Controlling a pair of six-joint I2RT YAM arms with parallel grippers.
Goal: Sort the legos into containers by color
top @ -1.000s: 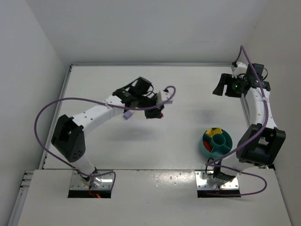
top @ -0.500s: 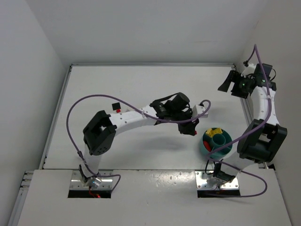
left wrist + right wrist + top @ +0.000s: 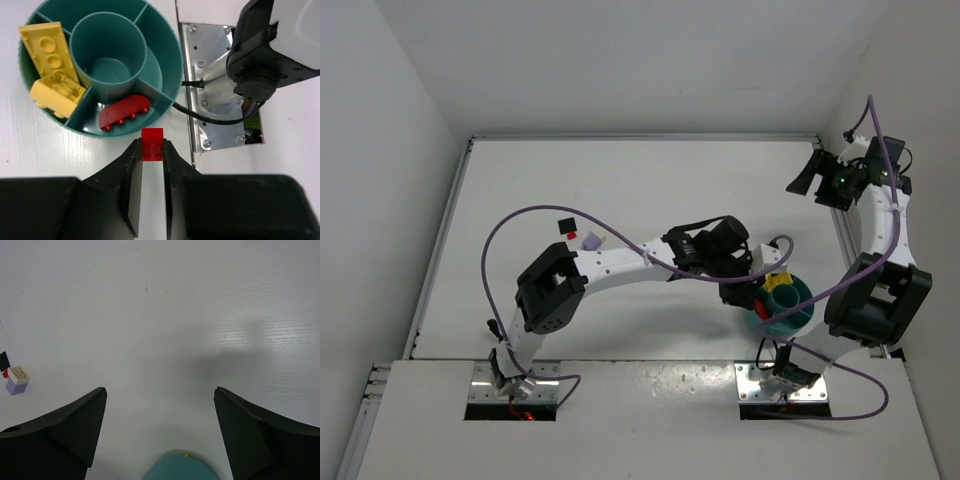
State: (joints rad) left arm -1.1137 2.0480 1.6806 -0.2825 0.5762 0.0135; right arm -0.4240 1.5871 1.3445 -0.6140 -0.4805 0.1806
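Observation:
The round teal bowl [image 3: 790, 305] stands at the near right, next to the right arm's base. In the left wrist view its rim [image 3: 172, 45] shows, with two yellow bricks [image 3: 47, 47] in one compartment and a curved red brick [image 3: 125, 111] in another. My left gripper [image 3: 740, 293] is shut on a small red brick [image 3: 151, 150] and holds it just outside the bowl's rim, beside the red compartment. My right gripper [image 3: 805, 180] is open and empty, high at the far right. Its wrist view shows the bowl's edge [image 3: 180, 470] low in the frame.
A few loose small bricks lie left of centre: black [image 3: 564, 221], red [image 3: 572, 235] and lavender [image 3: 589, 241]; the lavender one also shows in the right wrist view [image 3: 17, 382]. The right arm's metal base plate [image 3: 210, 85] sits right beside the bowl. White walls enclose the table.
My left arm has swung right from the table's middle to the bowl's edge, carrying the red brick. The right gripper has shifted slightly to the right.

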